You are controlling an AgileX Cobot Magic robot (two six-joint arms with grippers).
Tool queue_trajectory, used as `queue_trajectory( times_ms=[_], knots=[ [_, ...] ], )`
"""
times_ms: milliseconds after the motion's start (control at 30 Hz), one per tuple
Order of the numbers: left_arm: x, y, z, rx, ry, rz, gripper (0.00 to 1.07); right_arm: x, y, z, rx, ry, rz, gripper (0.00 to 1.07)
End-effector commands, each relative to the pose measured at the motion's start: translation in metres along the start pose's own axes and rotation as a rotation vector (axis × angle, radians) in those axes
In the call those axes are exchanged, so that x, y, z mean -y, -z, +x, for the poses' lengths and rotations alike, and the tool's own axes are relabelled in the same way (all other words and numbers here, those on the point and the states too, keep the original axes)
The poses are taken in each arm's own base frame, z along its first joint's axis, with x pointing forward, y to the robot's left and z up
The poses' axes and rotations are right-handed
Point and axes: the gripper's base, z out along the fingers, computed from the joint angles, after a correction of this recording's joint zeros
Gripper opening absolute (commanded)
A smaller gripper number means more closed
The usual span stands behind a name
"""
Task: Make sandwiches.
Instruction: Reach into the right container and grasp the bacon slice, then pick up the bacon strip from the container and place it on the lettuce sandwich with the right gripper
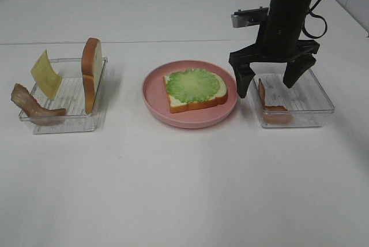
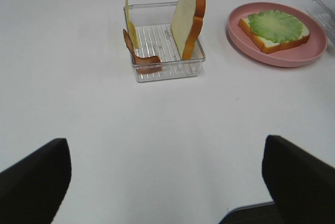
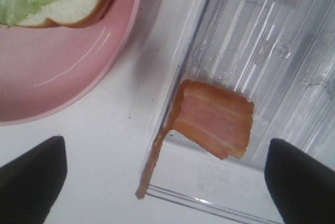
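The right gripper (image 1: 265,88) stands wide open and holds nothing. Just under it, a bacon strip (image 1: 271,105) leans on the wall of a clear tray (image 1: 314,94). Beside it, a pink plate (image 1: 190,122) carries a bread slice (image 1: 196,105) with lettuce (image 1: 195,84). The left gripper (image 2: 167,177) is open and empty too, well apart from the second tray (image 2: 167,72) ahead.

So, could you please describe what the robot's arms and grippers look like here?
The right arm is black and bulky, with a grey metal bracket on its side and black cables looping beside it. The right gripper is black, with two wedge-shaped fingers. Of the left gripper only two matte black fingertips show. No markings are visible.
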Motion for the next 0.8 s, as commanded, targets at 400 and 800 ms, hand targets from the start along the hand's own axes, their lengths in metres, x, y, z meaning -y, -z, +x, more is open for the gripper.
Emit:
queue_trajectory(
  times_ms=[400, 800],
  knots=[
    [0.0000, 0.0011, 0.0011, 0.016, 0.002, -0.003, 0.91, -0.0004, -0.0036, -0.0010, 0.006, -0.017, -0.018, 0.43],
    [0.0000, 0.0011, 0.0011, 0.016, 0.002, -0.003, 0.91, 0.0031, -0.0036, -0.0016, 0.013, -0.022, 0.020, 0.00]
  ],
)
